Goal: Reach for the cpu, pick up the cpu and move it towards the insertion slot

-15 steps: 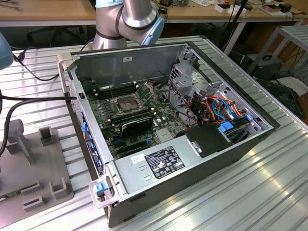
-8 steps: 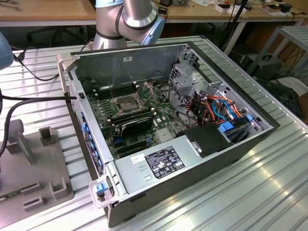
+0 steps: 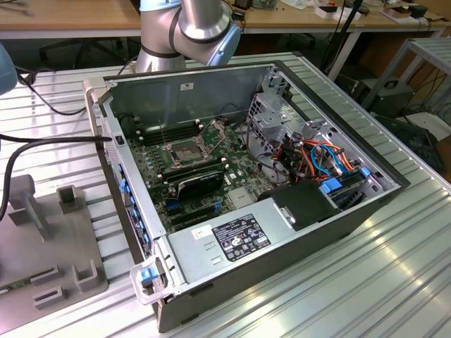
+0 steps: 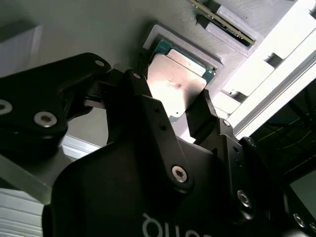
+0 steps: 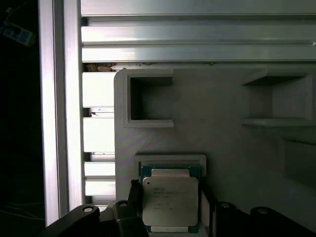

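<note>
The cpu, a thin square chip with a pale silver face on a green base, lies in a shallow pocket of a grey holder plate. My gripper straddles it, and its black fingers press against two opposite edges, shut on the chip. In the exterior view, the insertion slot sits on the motherboard inside the open computer case, a metal-framed socket with a dark centre and its lever raised.
My arm rises behind the case's back wall. A grey fixture stands on the exterior view's left. A black expansion card, memory slots, cables and the power supply fill the case. Aluminium rails border the holder plate.
</note>
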Motion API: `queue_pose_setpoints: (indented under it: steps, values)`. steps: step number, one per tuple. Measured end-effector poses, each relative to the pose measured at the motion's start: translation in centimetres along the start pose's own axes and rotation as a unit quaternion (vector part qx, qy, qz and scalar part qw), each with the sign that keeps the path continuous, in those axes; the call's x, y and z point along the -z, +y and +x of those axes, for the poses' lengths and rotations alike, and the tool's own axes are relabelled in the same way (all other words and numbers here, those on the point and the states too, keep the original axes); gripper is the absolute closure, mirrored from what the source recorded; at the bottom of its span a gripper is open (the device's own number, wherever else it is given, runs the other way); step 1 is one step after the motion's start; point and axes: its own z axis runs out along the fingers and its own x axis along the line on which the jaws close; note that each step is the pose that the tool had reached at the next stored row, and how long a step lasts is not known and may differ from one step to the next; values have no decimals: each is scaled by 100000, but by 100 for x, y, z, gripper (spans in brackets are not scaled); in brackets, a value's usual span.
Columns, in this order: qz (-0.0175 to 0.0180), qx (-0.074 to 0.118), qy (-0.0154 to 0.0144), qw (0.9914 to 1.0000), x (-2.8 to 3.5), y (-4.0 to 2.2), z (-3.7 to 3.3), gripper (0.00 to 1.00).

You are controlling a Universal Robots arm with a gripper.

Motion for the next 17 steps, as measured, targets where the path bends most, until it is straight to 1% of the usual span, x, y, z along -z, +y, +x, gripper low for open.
queue_pose_setpoints:
  steps: [6, 8, 11, 17]
  values:
    - [0, 0, -1, 100000, 59, -1, 0, 45]
    - [-1, -1, -6, 100000, 97, -1, 1, 45]
    - [4, -2, 2, 100000, 128, -2, 1, 45]
    - [1, 1, -3, 100000, 213, -3, 1, 45]
